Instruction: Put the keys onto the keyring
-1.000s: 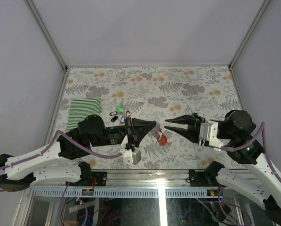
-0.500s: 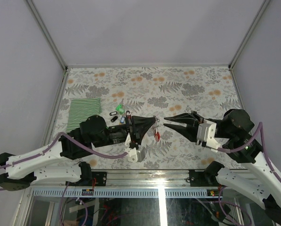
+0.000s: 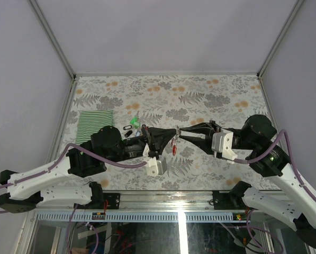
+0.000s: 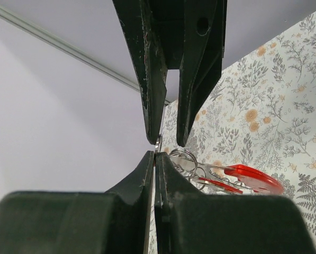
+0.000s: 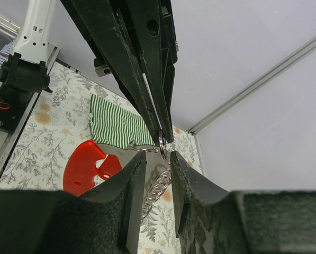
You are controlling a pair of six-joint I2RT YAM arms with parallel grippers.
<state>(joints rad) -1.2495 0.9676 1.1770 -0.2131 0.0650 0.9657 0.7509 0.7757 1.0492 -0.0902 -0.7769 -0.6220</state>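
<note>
Left gripper (image 3: 175, 130) is clamped on the keyring (image 4: 183, 155), right gripper (image 3: 181, 133) narrowly parted beside it; closing the right gripper on the ring to take it over from the left is judged next.

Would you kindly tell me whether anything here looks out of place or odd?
Nothing stands out: the keys lie clustered beside the striped cloth, and the red tag hangs from the keyring in the left end effector.
</note>
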